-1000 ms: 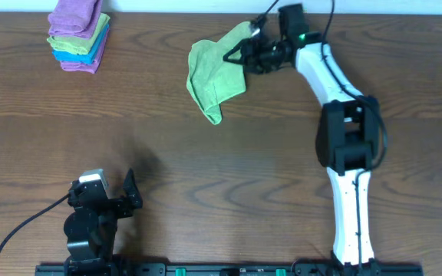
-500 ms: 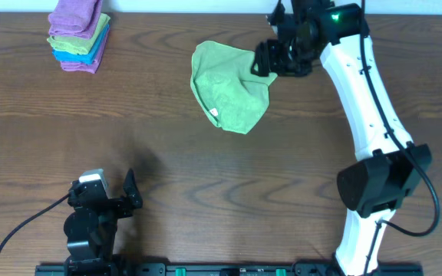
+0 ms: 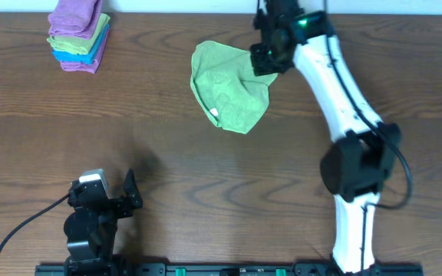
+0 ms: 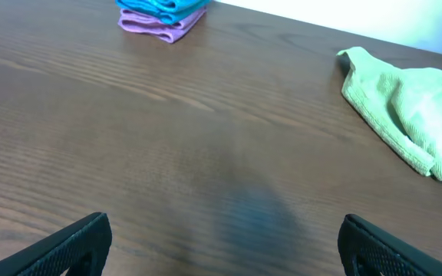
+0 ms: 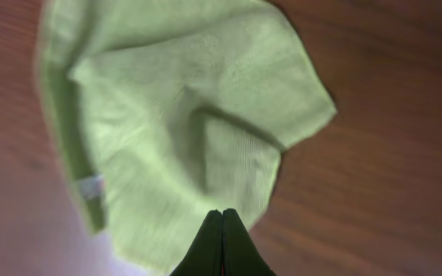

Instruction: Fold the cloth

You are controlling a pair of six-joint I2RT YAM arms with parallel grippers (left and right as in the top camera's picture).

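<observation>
Right gripper (image 3: 264,60) is out at the far side of the table (image 3: 206,176). Its fingers (image 5: 222,241) are pressed together, no gap showing, holding nothing, above the cloth (image 3: 229,88). A raised fold runs through the fabric below.

The cloth is crumpled, not flat. Seen from the right wrist, most of it spreads ahead of the tips and off to their left. One corner sticks out ahead and to their right. Bare wood shows just right of the tips. The white tag (image 5: 90,186) sits on the cloth's edge, well left of the fingers. Overhead it's at the cloth's lower left edge.

Left gripper (image 4: 225,241) is low at the near edge of the table. Its fingers are spread wide with only wood between them, touching nothing. From there the cloth lies well ahead and to the right of the fingers. A stack (image 3: 79,34) of folded purple, green and blue cloths sits far ahead, slightly left, well apart from the cloth.
</observation>
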